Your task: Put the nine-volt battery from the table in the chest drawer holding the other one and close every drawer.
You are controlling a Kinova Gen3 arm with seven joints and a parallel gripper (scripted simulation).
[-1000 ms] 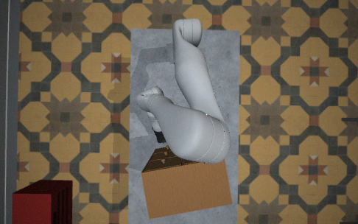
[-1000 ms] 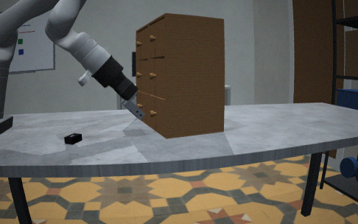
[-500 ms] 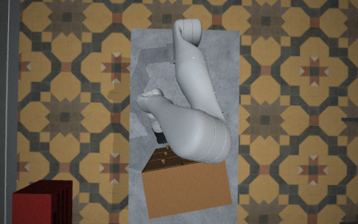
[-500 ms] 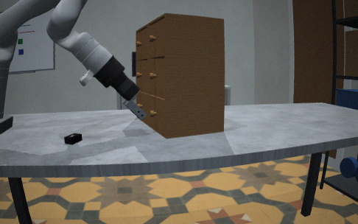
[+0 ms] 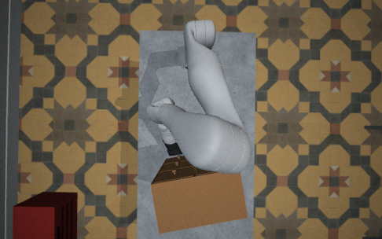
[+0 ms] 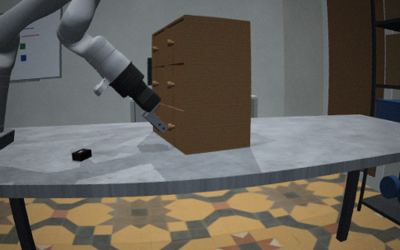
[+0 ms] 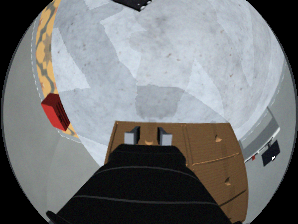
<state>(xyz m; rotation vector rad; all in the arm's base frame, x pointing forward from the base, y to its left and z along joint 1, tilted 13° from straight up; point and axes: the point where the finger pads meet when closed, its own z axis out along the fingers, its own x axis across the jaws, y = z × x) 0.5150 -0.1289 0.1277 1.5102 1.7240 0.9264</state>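
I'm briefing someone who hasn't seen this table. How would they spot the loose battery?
Start at the tall brown chest on the grey table. Look past the arm's tool toward the open end: the battery is a small black block lying alone, the only loose thing there.
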